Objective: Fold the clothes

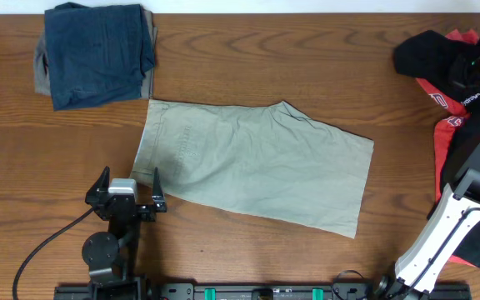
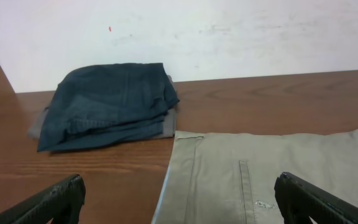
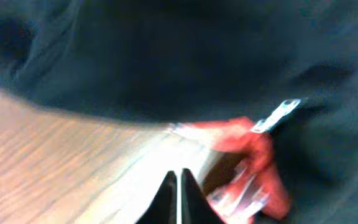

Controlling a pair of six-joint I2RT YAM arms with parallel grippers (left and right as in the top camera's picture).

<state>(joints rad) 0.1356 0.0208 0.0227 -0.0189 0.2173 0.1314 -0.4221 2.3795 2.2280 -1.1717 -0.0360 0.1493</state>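
Note:
Light khaki shorts [image 1: 252,162] lie flat in the middle of the table, waistband at the left; they also show in the left wrist view [image 2: 266,174] with a stitched pocket seam. My left gripper [image 1: 127,193] is open just in front of the waistband's near left corner, its fingers wide apart [image 2: 179,199] over the shorts' edge and empty. My right gripper [image 3: 178,186] is shut and empty, blurred, over the pile of black and red sportswear [image 3: 241,93]. In the overhead view the right arm reaches over that pile [image 1: 457,75].
Folded dark navy shorts [image 1: 98,54] lie on a grey garment at the back left, also in the left wrist view [image 2: 107,102]. A white wall [image 2: 229,31] stands behind the table. The black and red pile fills the right edge.

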